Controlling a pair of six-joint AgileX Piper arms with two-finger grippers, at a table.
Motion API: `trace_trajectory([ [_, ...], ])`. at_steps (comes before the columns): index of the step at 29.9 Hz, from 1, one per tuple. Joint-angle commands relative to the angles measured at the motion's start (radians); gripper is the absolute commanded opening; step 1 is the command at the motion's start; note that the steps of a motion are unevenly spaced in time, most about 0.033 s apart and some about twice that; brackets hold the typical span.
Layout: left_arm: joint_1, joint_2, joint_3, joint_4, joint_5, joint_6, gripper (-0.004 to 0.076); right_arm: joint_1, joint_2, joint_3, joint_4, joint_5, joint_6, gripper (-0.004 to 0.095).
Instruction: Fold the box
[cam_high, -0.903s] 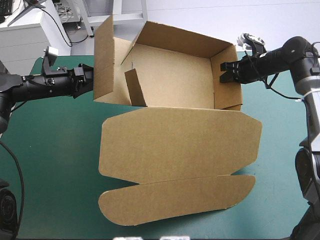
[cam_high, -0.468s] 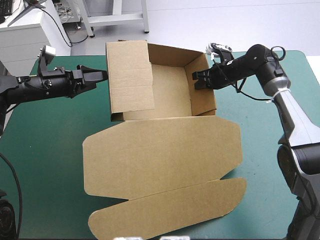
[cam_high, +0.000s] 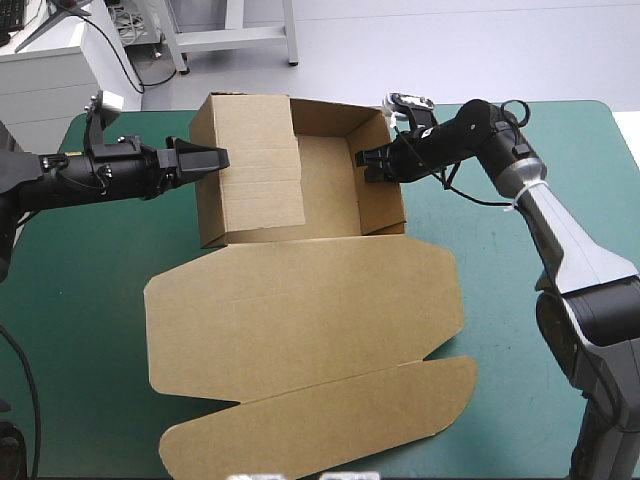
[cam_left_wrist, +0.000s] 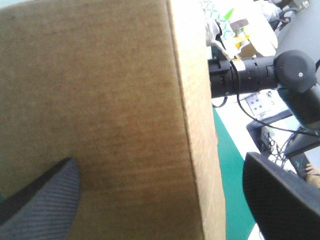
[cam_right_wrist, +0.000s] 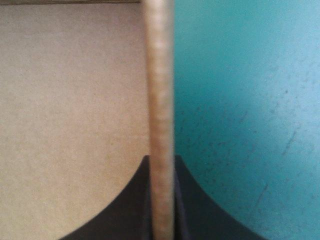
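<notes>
1. The brown box (cam_high: 300, 290) lies on the teal-green table (cam_high: 90, 300). Its open tray (cam_high: 328, 180) is on the far half, about midway between the table's left and right edges.
2. The lid (cam_high: 300, 320) lies flat on the near side of the tray and is joined to it along the tray's near wall. Beyond the lid, the rounded tuck flap (cam_high: 320, 425) also lies flat and reaches close to the table's near edge.
3. The tray's far wall and right wall (cam_high: 385, 195) stand upright. A broad panel (cam_high: 250, 180) at the tray's left side covers the left part of the tray floor. It seems to lean inward rather than lie flat.
4. The left hand (cam_high: 215, 158) points at the box's left side, with its tips at that panel. In the left wrist view the left hand (cam_left_wrist: 157, 165) has its two black fingers (cam_left_wrist: 45, 200) wide apart. The box's (cam_left_wrist: 100, 100) outer face and one upright edge fill the space between them.
5. The right hand (cam_high: 368, 165) reaches in over the tray's right wall and is clamped on it.
6. In the right wrist view the right hand (cam_right_wrist: 161, 160) has its fingers all but together on the thin board edge. The box (cam_right_wrist: 75, 100) is on one side of that edge and the bare teal-green cover on the other.
</notes>
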Motion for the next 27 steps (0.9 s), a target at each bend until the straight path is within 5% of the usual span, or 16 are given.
trace_trajectory([
  [1,-0.043,-0.036,-0.03,0.012,0.073,-0.02,0.0617,0.025,-0.06,-0.024,0.055,-0.042,0.023,-0.0017],
  [12,-0.178,-0.036,-0.03,0.466,0.046,-0.228,0.0617,0.151,-0.06,-0.024,-0.175,-0.084,0.187,-0.0015],
  [21,-0.21,-0.036,-0.03,0.626,-0.019,-0.409,0.0605,0.187,-0.06,-0.024,-0.181,-0.097,0.27,-0.0015],
  [27,-0.21,-0.036,-0.03,0.706,-0.026,-0.482,0.0519,0.189,-0.06,-0.024,-0.156,-0.059,0.325,-0.0015],
])
